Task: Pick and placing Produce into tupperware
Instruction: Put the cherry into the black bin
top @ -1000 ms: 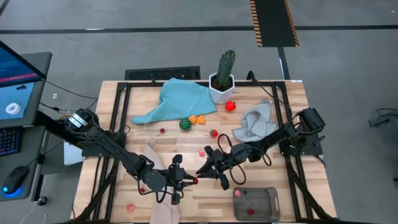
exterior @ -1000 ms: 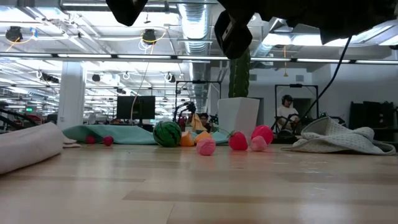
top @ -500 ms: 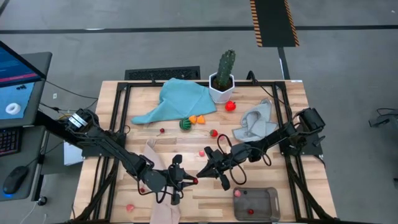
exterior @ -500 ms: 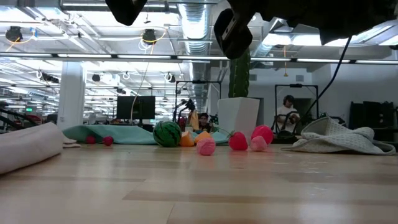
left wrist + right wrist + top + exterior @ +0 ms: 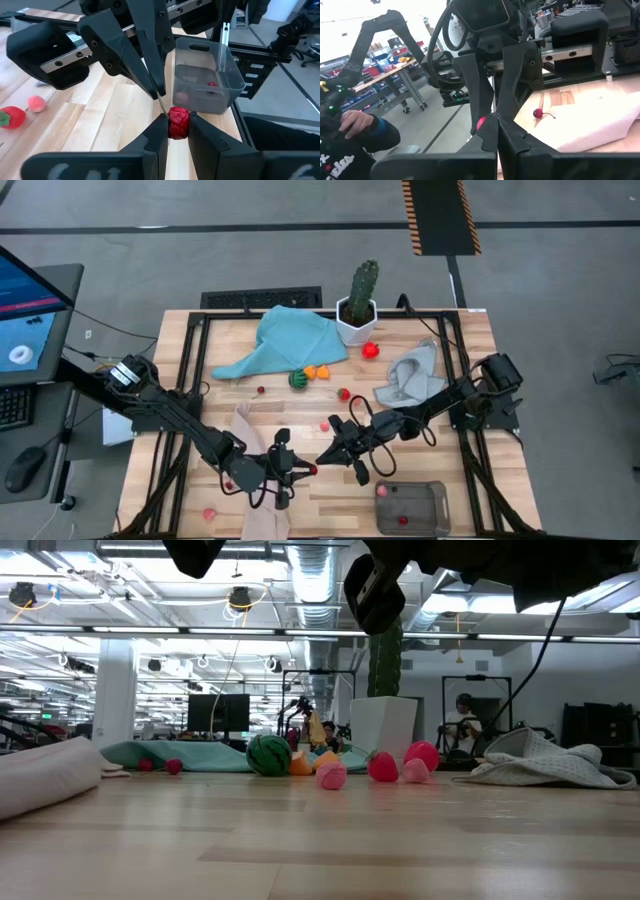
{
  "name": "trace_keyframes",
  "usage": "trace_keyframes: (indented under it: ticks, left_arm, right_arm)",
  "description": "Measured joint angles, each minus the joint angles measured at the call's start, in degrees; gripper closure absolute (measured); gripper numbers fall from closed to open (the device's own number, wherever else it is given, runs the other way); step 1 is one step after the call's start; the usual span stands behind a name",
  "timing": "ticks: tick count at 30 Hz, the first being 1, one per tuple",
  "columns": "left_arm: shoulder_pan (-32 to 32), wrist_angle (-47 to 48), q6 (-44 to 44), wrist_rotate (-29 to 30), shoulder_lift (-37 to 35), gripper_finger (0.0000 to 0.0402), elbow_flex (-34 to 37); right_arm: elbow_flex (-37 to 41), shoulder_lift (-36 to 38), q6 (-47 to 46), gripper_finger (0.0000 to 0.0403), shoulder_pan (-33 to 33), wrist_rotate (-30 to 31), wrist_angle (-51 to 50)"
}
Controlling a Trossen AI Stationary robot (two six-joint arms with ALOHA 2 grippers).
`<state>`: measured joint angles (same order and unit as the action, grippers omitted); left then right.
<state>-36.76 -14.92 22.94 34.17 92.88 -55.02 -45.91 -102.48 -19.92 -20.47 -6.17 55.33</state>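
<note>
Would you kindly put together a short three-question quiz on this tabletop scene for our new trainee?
1. True or false: the left gripper holds a small red toy fruit.
2. What already lies in the clear greyish plastic tub?
A. the green striped ball
B. two small reddish pieces
C. nothing
3. Fill in: the tall green cactus stands in a white ____.

Key: 1. True; the fingers clamp it, and the right gripper meets it tip to tip. 2. B, as the left wrist view shows. 3. Pot.
</note>
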Motion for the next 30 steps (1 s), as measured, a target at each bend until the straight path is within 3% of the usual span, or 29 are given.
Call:
trace_keyframes:
  ticks: [14, 21, 30]
  left_arm:
    - [-3.23, 1.9, 0.97, 0.27, 0.0, 0.0234, 0.0]
    - [-5.61, 9.76, 7.35, 3.08, 0.0, 0.0228, 0.0]
    - [-6.9, 14.41, 10.93, 8.38, 0.0, 0.0228, 0.0]
  right_arm:
    - [0.0, 0.02, -0.62, 0.0389, -0.1, -0.29, -1.54]
    - [0.0, 0.28, -2.6, 0.0378, -2.71, -3.04, -2.32]
    - [0.02, 10.16, -0.08, 0.0393, -10.43, 2.11, -19.01]
